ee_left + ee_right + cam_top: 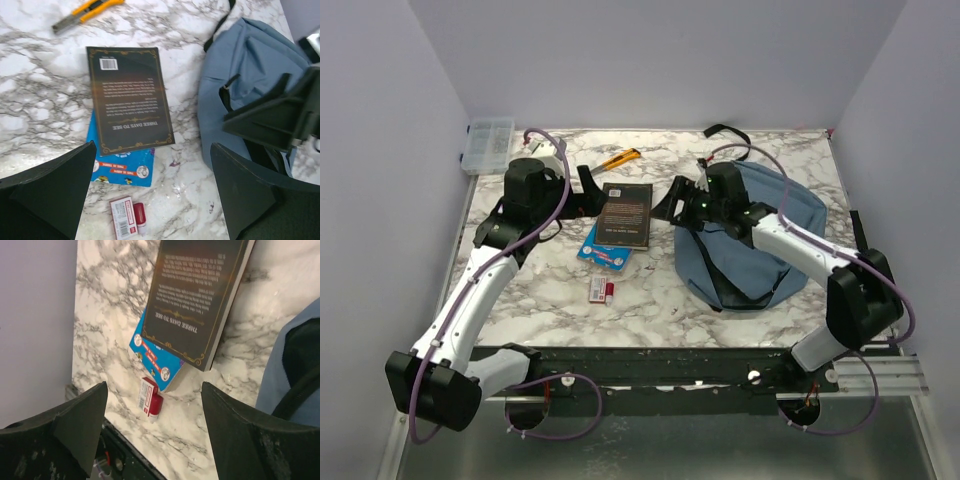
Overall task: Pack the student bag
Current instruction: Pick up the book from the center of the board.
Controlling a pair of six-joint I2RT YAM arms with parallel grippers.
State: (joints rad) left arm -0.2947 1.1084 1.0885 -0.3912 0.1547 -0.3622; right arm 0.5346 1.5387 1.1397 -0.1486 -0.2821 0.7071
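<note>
Located student bag (798, 206), dusty blue, right of centre in the top view, lying on marble table (650, 320), with black strap trailing past its upper edge. Found left gripper (587, 184) left of centre, jaws spread wide, holding nothing. Found right gripper (672, 203) at the bag's left edge, jaws likewise apart and empty. Between the 2 grippers, noted 1 dark book (626, 215) lying partly over a blue packet (600, 252). Below these, lying apart, 1 small red-and-white pack (601, 290). Upper centre: yellow knife (618, 158). Upper left: clear box (488, 143) at table corner.
</note>
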